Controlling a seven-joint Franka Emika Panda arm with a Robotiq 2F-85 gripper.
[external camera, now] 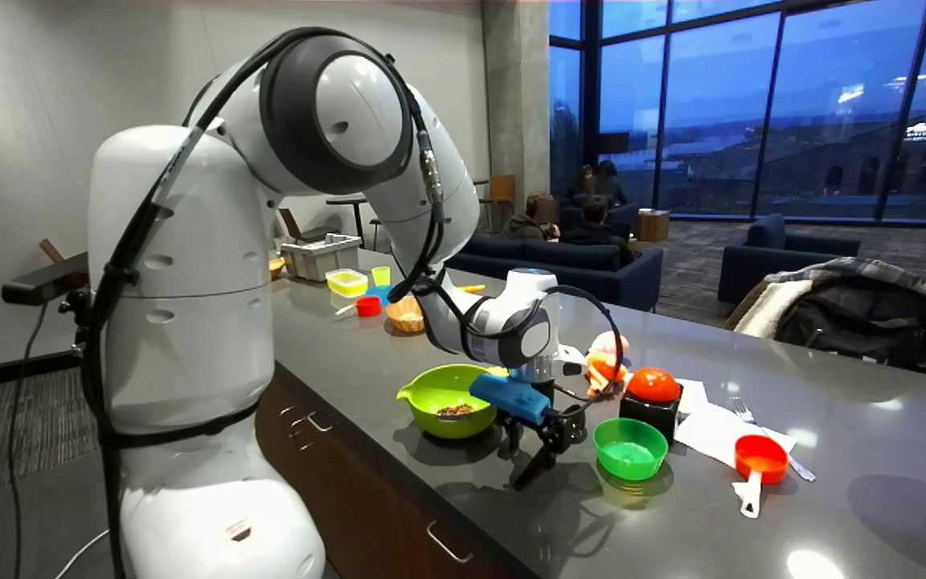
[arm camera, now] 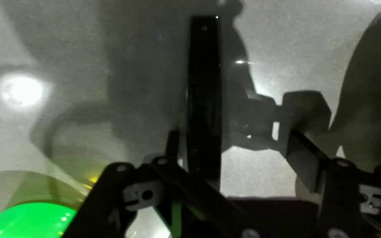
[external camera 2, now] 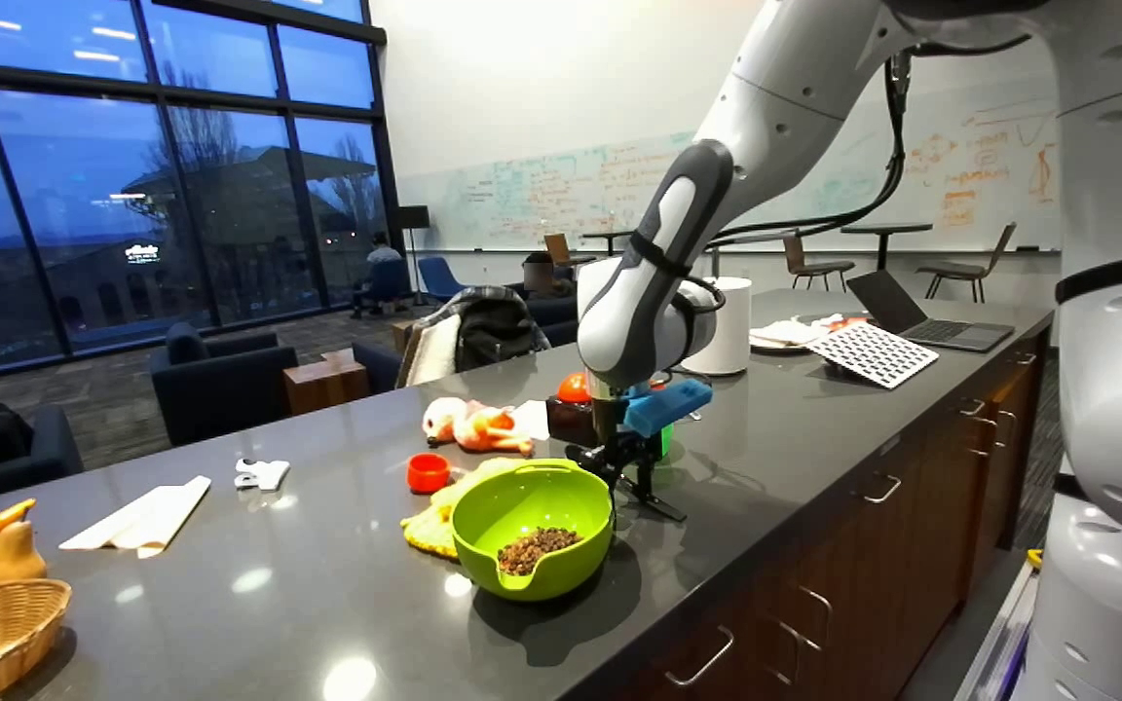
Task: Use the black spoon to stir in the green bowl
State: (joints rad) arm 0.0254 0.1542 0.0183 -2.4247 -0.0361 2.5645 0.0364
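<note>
On the grey worktop [external camera 2: 279,545], the green bowl [external camera 2: 512,506] is placed near the edge above the drawers [external camera: 366,498]. Just beside the bowl, the gripper [arm camera: 239,152] is positioned low; its fingers are spread well apart, and nothing is gripped. On its other side, a smaller green cup [external camera: 632,469] is found. The black spoon [arm camera: 204,92] is laid on the worktop, seen between the fingers, closer to one; its lower part is hidden by the gripper in the wrist view. Inside the bowl, brown pieces [external camera 2: 539,551] are gathered.
</note>
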